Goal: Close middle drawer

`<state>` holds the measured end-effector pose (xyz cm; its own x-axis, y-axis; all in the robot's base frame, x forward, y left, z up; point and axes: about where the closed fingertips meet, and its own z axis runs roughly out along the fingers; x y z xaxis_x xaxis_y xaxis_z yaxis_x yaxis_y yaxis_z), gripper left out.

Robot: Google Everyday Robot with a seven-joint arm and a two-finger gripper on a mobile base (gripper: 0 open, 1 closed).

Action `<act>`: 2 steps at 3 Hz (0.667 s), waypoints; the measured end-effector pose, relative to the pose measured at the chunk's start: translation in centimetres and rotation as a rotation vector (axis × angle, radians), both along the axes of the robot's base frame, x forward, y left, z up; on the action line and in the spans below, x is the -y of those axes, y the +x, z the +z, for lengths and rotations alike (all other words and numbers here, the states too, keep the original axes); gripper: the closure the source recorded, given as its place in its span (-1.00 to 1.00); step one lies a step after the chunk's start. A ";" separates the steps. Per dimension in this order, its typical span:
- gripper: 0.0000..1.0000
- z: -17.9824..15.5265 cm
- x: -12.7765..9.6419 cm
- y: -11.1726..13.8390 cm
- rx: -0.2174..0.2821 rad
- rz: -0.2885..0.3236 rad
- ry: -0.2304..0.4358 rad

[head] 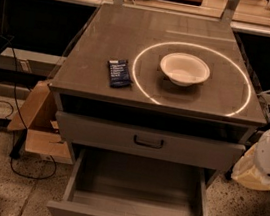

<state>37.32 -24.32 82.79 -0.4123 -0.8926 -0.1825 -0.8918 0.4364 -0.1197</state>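
Gripper hangs right of the cabinet, apart from the middle drawer, which stands pulled out low, probably awaiting a push. Whether the gripper is open, I cannot tell.

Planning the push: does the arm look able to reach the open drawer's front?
Likely yes: the end effector sits right of the cabinet; only bare floor separates it from the middle drawer.
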 end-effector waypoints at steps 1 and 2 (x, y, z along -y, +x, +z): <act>1.00 -3.6 -1.3 -2.8 -0.068 -0.039 0.026; 1.00 -11.2 -2.9 -7.5 -0.159 -0.079 0.025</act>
